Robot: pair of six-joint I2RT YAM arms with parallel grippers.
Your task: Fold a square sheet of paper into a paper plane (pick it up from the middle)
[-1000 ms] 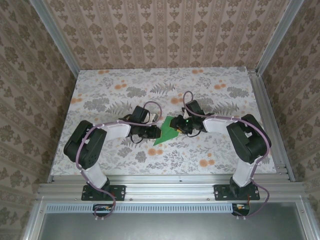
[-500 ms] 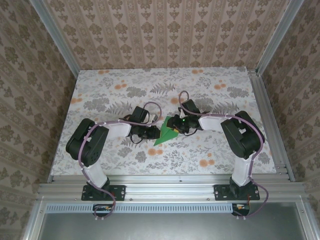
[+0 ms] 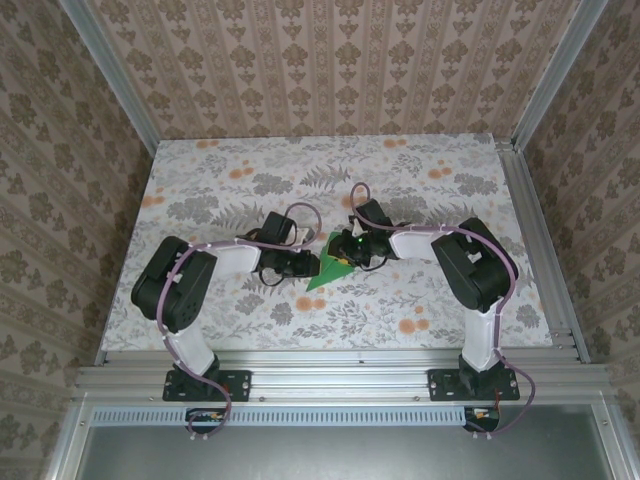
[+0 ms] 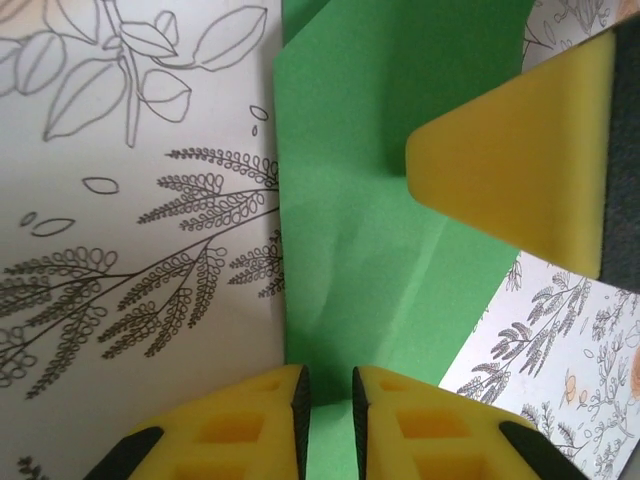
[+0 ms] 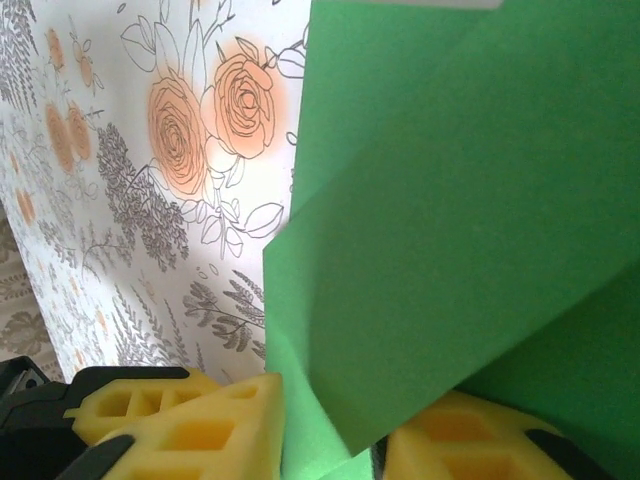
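Note:
The bright green square sheet of paper (image 3: 325,273) lies mid-table, folded into a pointed wedge like a rough paper plane, with its tip toward the near left. My left gripper (image 3: 308,265) rests on its left part. In the left wrist view its jaws (image 4: 330,385) stand a narrow gap apart over flat paper (image 4: 370,200). My right gripper (image 3: 345,250) is at the sheet's far right side. In the right wrist view a raised green flap (image 5: 470,220) lies over one finger and runs into the gap of the gripper (image 5: 335,440). One right finger (image 4: 510,170) hovers over the sheet.
The floral tabletop (image 3: 250,180) stretches out on all sides of the paper. Patterned walls and aluminium frame rails (image 3: 535,240) close in the table's back and sides. Both forearms converge low at the table's middle.
My right gripper has slid left over the sheet toward the left gripper, and its jaws have narrowed. Less green shows from above. The left gripper has stayed in place.

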